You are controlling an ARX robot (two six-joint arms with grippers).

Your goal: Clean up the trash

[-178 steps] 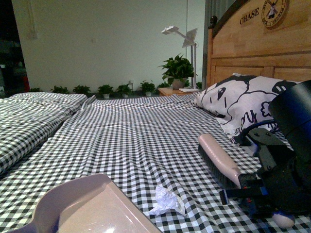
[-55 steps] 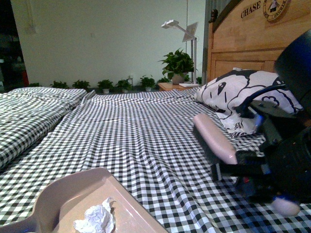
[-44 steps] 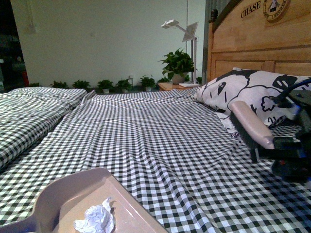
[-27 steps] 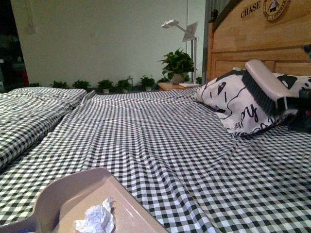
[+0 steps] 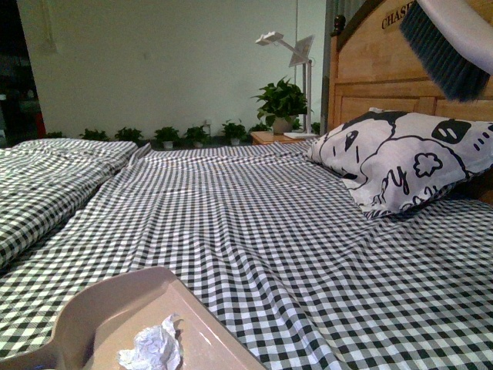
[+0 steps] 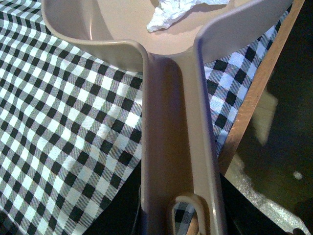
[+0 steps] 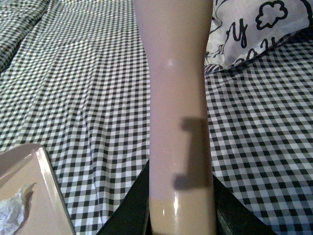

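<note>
The left gripper's fingers showed at the bottom of the left wrist view, on both sides of the dustpan [image 6: 178, 122] handle, which ran straight out from that camera, so I judged the gripper clamped on the handle's end. Handle's long axis led away from the wrist to the pan mouth, and the trash [image 6: 168, 12] lay inside the pan just past the neck where handle met bowl. Front view agreed: the wad [image 5: 152, 348] rested on the pan floor [image 5: 115, 308], near the robot's own left side, low over the checked bedsheet [image 5: 254, 231].

Right gripper visible too; the brush [image 7: 178, 107] handle filled the right wrist view, presumably gripped, jaws on both sides of it. Brush head [image 5: 447, 42] hung high on the right, above the pillow [image 5: 400, 162], well apart from pan and wad.

Judgement: the wad was already collected; the left arm was the one carrying it, so the coming move turned on keeping the pan level along its handle axis.
</note>
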